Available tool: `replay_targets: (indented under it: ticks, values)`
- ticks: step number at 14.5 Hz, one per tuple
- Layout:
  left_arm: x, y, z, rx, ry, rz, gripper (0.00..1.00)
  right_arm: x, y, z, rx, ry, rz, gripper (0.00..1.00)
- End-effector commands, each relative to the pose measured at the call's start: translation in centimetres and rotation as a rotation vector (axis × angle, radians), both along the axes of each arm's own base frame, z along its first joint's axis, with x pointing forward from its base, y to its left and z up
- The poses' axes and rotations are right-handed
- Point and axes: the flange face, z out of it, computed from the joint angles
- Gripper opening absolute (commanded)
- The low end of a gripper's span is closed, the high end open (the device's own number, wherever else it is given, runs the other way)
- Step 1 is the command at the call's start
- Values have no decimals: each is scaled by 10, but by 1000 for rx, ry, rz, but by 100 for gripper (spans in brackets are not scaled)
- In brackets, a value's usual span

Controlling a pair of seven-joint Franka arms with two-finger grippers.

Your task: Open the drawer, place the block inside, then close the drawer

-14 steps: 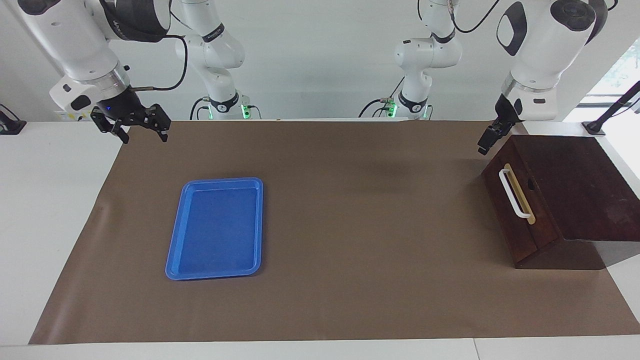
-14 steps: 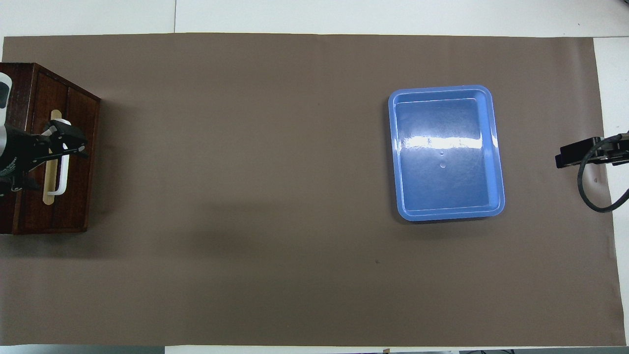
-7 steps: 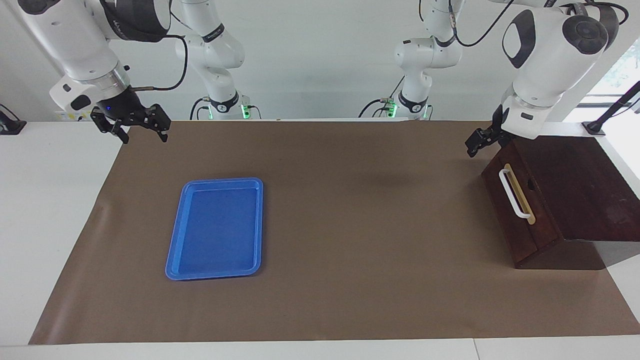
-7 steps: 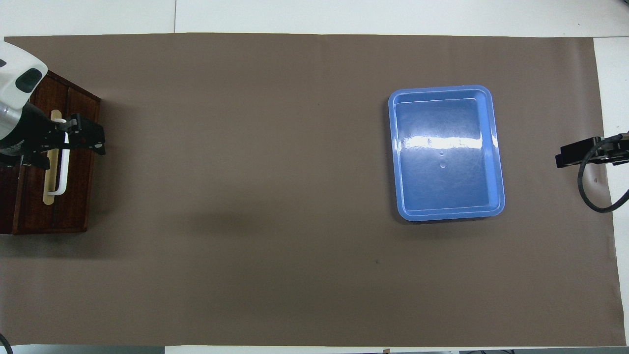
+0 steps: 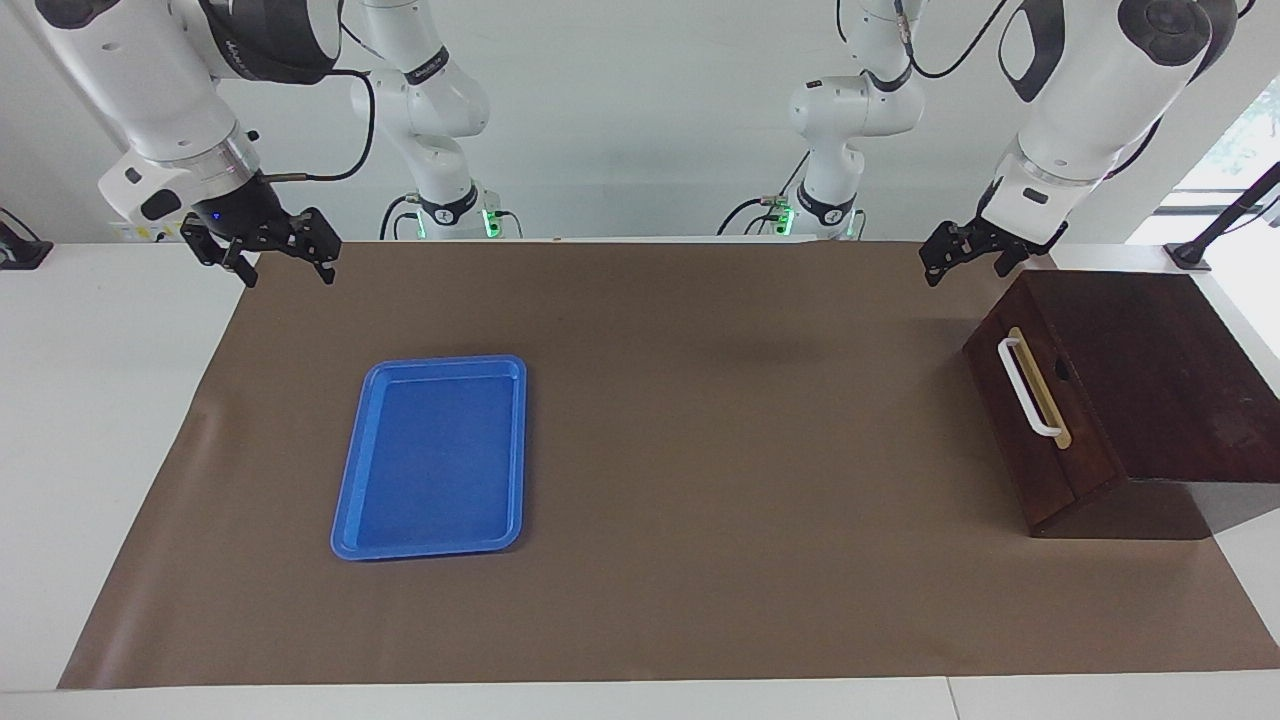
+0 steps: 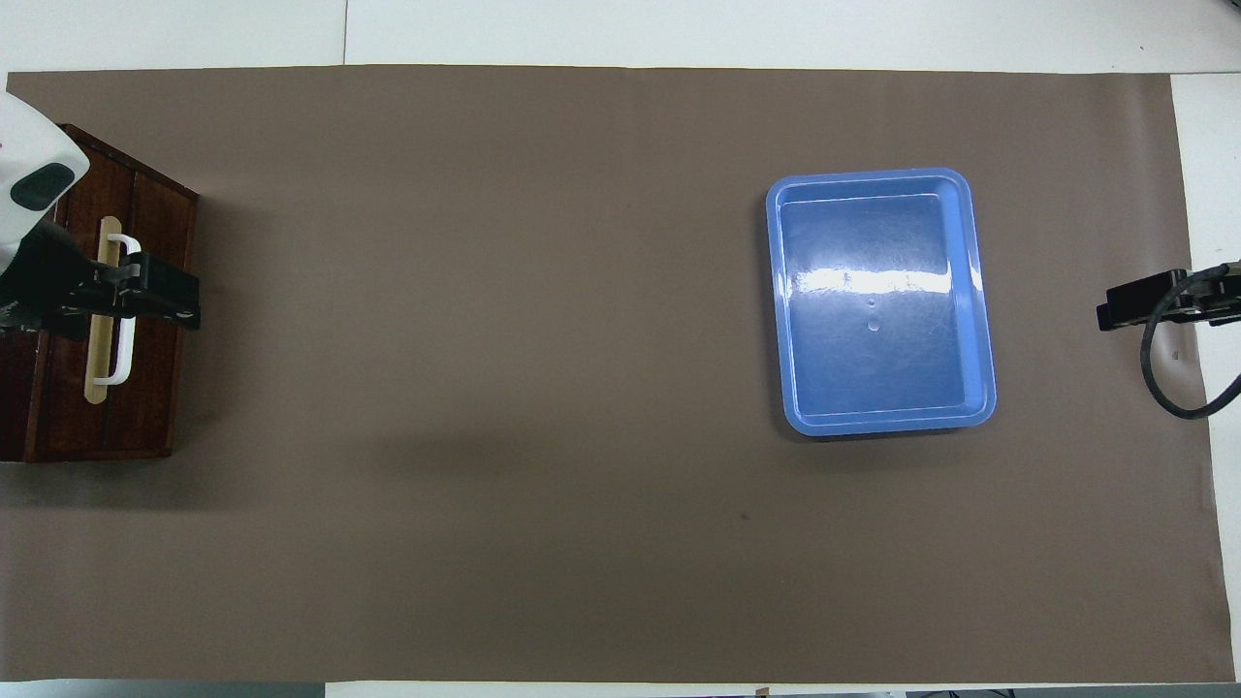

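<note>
The drawer (image 5: 1025, 450) is shut in the front of a dark wooden box (image 5: 1150, 380) at the left arm's end of the table. Its white bar handle (image 5: 1028, 388) sits on a tan strip. In the overhead view the drawer (image 6: 155, 388) and handle (image 6: 124, 361) show partly under my left gripper (image 6: 163, 294). In the facing view my left gripper (image 5: 963, 268) is open and empty, up in the air above the middle of the box's drawer front, touching nothing. My right gripper (image 5: 285, 270) is open and empty and waits over the mat's edge at the right arm's end (image 6: 1125, 308). No yellow block is in view.
A blue tray (image 5: 430, 550) with nothing in it lies on the brown mat (image 5: 720, 480) toward the right arm's end; it also shows in the overhead view (image 6: 882, 424). White table surface (image 5: 100, 420) borders the mat.
My left gripper has risen and turned, moving out toward the middle of the table. The drawer, the tray and the right arm have not moved.
</note>
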Motion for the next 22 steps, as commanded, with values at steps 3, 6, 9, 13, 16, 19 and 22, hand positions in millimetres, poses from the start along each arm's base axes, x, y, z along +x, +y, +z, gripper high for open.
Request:
replay_targets:
  ticks: [3, 6, 9, 13, 16, 19, 22]
  values:
    - [-3, 10, 11, -25, -8, -28, 100, -5, -3, 1, -16, -10, -14, 100]
    - [-3, 16, 4, -20, -7, -22, 100, -5, -3, 0, -15, -8, -12, 100]
    - [-2, 23, 0, -20, -7, -15, 100, -5, -3, 1, -16, -10, -12, 100]
    - [-2, 28, -6, -24, 2, -2, 100, -5, -3, 1, -15, -7, -12, 100]
    - [9, 22, 0, -70, -73, -2, 100, -5, -3, 1, -15, -7, -12, 100]
    - [8, 22, 1, -69, -70, -2, 100, -5, -4, 0, -15, -5, -14, 100]
    - [8, 22, 0, -69, -68, -4, 100, -5, -4, 0, -15, -5, -12, 100]
